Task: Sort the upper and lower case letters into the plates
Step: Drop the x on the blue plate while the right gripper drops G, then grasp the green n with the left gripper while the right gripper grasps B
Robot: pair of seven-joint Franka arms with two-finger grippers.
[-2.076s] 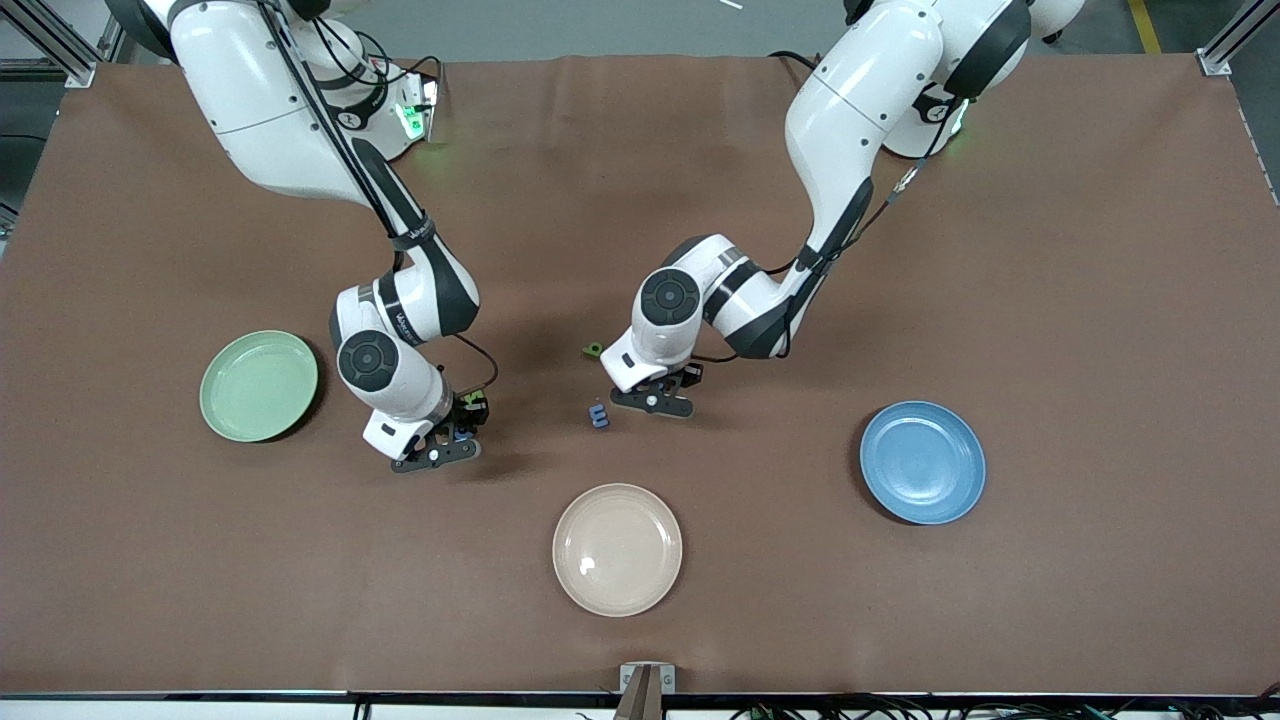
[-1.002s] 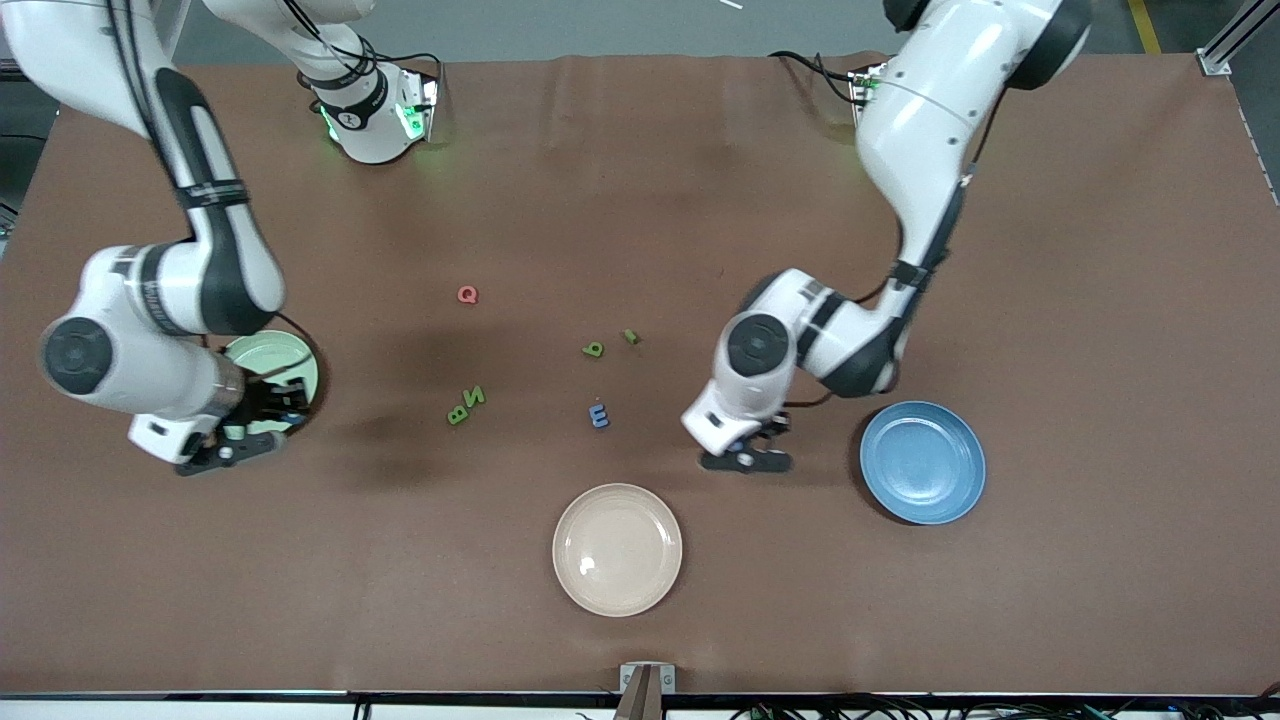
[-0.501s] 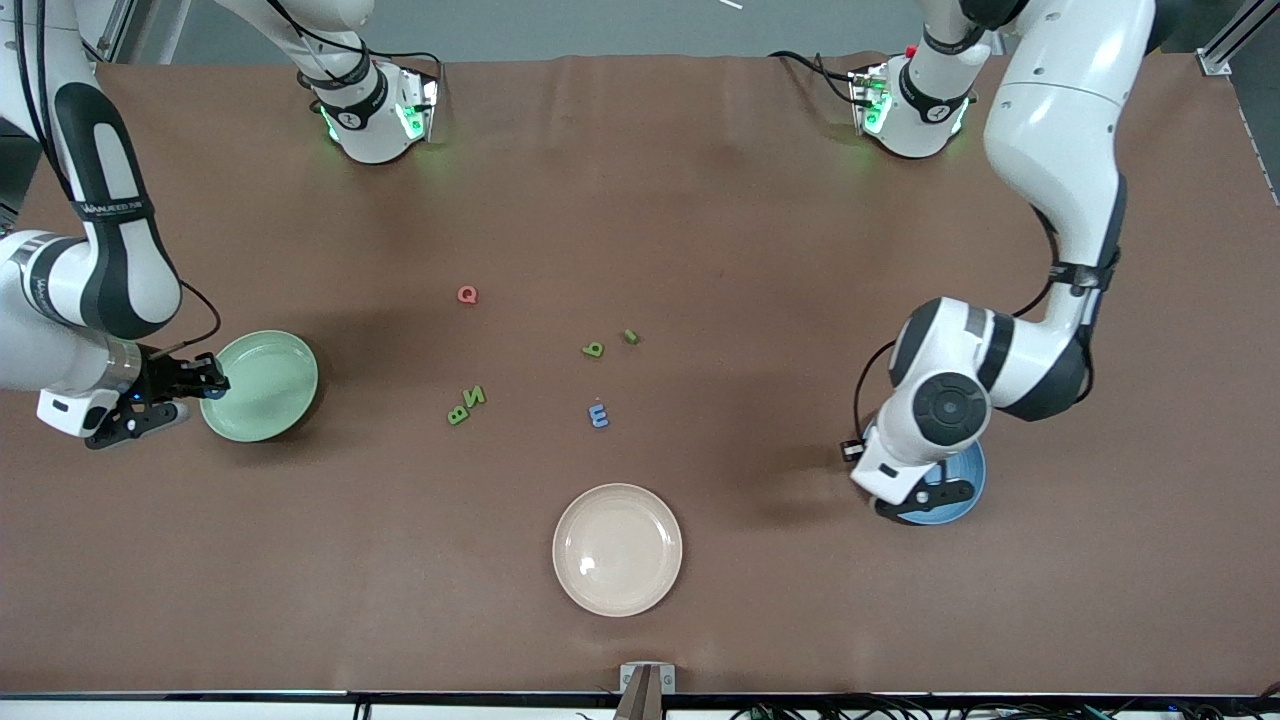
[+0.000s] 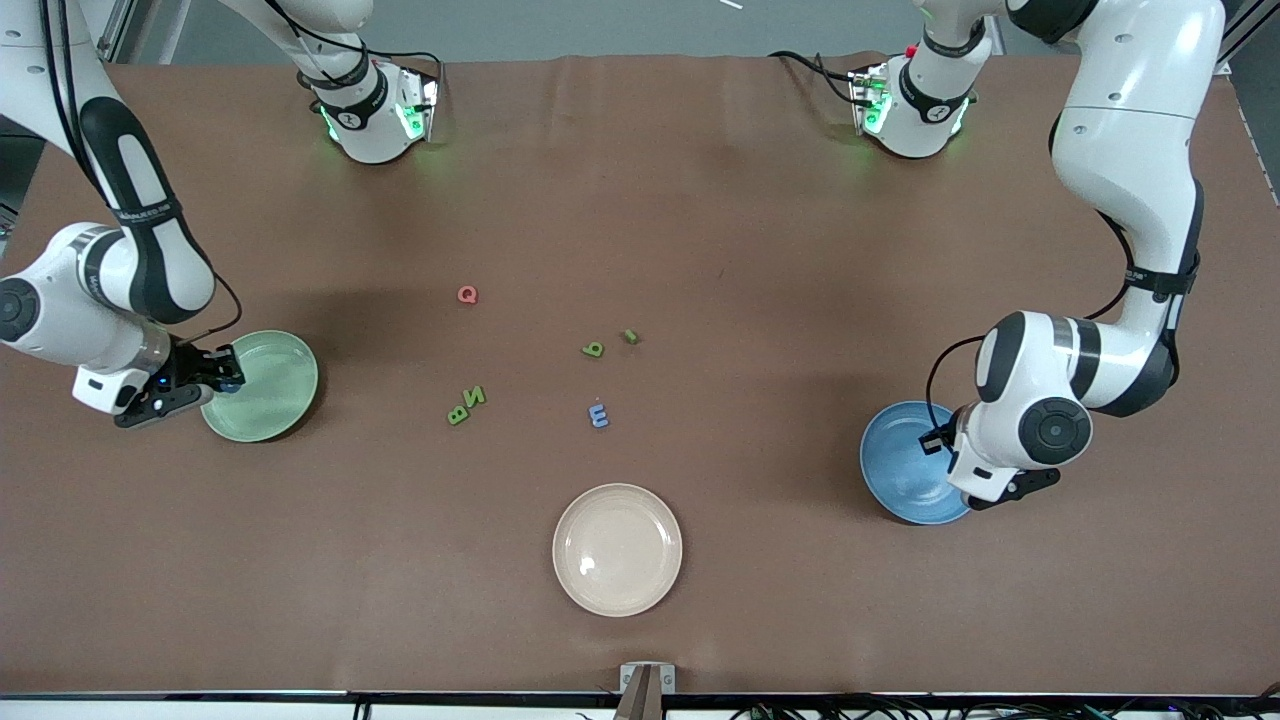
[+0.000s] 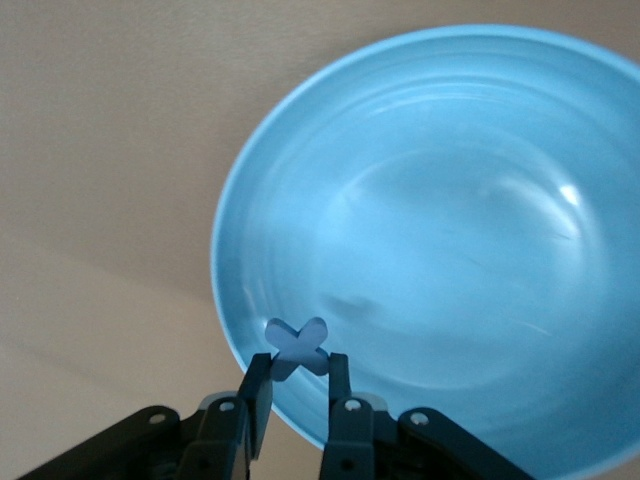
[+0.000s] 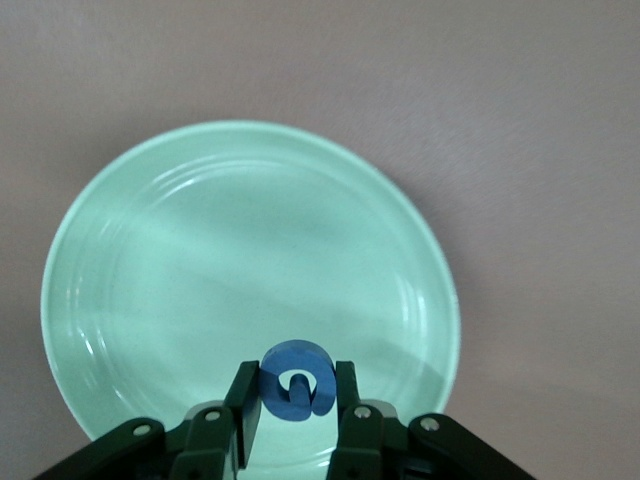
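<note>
Both arms swung outward: left gripper (image 5: 296, 395) pinches blue x (image 5: 297, 346) over blue plate (image 5: 450, 200); right gripper (image 6: 296, 410) clamps blue letter (image 6: 297, 382), held flat, over green plate (image 6: 200, 260).

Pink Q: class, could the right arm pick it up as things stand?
Probably not yet: the right gripper is shut on a blue letter over the green plate. The pink Q itself lies uncovered.

Brown table cover (image 4: 760, 220) fills the frame, plain; pale green plate (image 4: 270, 390) at middle left; blue plate (image 4: 905, 465) at lower right; cream-beige plate (image 4: 617, 549) at lower centre. Pink Q (image 4: 467, 294); green B (image 4: 458, 414), N (image 4: 476, 396), b (image 4: 593, 349) and a small green letter (image 4: 630, 336); blue E (image 4: 598, 414). Pale blue x (image 5: 298, 347); darker blue letter (image 6: 296, 382); white-and-black arms (image 4: 1130, 200).
</note>
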